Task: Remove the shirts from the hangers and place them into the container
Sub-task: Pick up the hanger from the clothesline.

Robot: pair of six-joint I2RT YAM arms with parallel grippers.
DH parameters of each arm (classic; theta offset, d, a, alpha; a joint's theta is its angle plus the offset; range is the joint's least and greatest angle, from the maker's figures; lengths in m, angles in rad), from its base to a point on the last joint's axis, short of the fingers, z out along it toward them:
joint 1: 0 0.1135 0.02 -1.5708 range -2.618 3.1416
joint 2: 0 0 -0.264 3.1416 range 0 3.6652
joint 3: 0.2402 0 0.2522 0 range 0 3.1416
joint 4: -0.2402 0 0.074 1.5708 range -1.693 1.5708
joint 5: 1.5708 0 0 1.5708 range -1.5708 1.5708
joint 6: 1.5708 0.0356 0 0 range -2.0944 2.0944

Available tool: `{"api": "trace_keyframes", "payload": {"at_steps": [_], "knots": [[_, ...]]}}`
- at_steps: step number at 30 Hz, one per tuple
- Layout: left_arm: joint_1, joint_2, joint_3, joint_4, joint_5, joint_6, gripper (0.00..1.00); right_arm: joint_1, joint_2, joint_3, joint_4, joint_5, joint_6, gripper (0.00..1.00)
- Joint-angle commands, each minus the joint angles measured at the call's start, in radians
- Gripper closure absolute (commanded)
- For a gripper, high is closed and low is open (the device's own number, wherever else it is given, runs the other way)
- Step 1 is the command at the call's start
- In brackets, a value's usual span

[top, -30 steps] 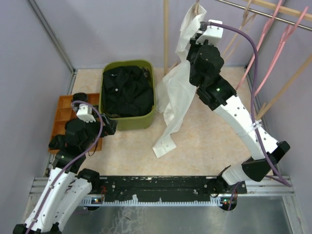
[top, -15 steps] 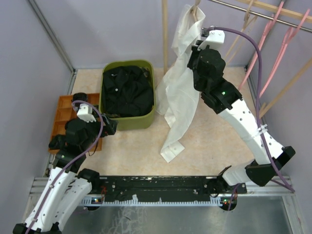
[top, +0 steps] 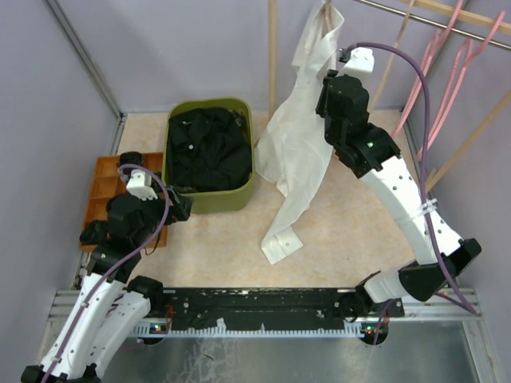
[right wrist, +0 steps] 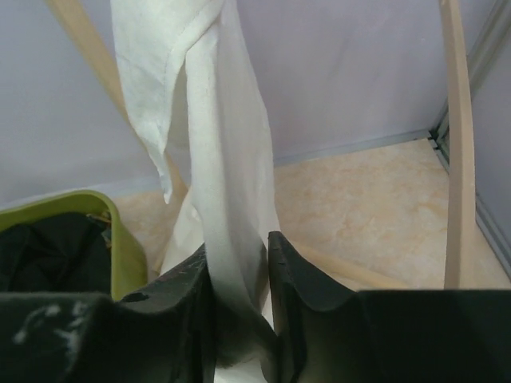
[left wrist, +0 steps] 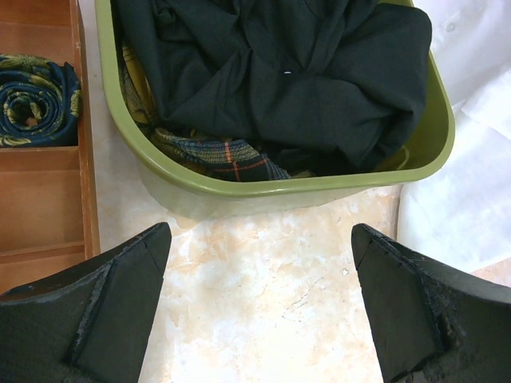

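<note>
Because the white shirt (top: pixel 299 152) hangs from a hanger (top: pixel 323 9) above the right fingers (right wrist: pixel 299 287), those fingers sit high up. They are closed around a bunched strip of its cloth that fills the gap between them; how firmly they pinch I cannot tell. That hold would suit tugging the shirt off the hanger. The shirt's long axis runs close to upright: top end above the fingers, body draped below them, one cuff (top: pixel 279 243) trailing on the bench (top: pixel 351 231) well beneath. The container (top: pixel 209 201), down and left of them, holds a black shirt (top: pixel 209 148) over a plaid one (left wrist: pixel 215 152). The left fingers (left wrist: pixel 120 295) are spread wide and empty, with the container's near wall just ahead, probably to stay clear.
</note>
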State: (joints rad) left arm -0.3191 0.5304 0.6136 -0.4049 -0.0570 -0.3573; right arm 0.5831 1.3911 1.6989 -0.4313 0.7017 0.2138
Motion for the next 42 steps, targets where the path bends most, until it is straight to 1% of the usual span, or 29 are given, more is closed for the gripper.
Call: {"api": "trace_keyframes", "payload": {"at_steps": [1,3,4,9,15,26,42], "knots": [[-0.001,0.000,0.006,0.013,0.017,0.017,0.01,-0.032,0.044,0.083,-0.023,-0.046,0.004,0.80],[-0.001,0.002,0.006,0.012,0.017,0.017,0.01,-0.032,0.047,0.093,0.006,-0.043,-0.022,0.95],[-0.001,0.002,0.007,0.012,0.018,0.018,0.01,-0.032,0.041,0.095,0.029,-0.035,-0.031,1.00],[-0.001,0.000,0.006,0.011,0.013,0.017,0.01,-0.032,-0.020,0.050,0.212,-0.020,-0.115,1.00],[-0.001,0.003,0.006,0.011,0.014,0.018,0.01,-0.032,-0.067,0.029,0.296,-0.031,-0.139,1.00],[-0.001,0.017,0.006,0.012,0.020,0.018,0.01,-0.032,-0.124,0.006,0.282,-0.063,-0.084,1.00],[-0.001,0.020,0.006,0.014,0.024,0.019,0.01,-0.032,-0.137,0.082,0.218,-0.114,-0.055,1.00]]}}
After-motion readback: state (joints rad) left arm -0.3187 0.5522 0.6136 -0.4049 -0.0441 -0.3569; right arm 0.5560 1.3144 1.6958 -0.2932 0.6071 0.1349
